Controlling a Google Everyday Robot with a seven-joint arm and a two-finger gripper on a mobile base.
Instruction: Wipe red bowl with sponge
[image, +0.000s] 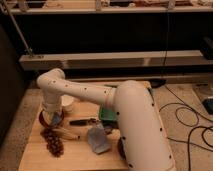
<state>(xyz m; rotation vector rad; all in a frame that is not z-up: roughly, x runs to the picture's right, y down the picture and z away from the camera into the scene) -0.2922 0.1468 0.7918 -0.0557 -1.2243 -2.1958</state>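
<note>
reaching over a wooden table (35, 155), gripper (52, 119) at red bowl (44, 119).
</note>
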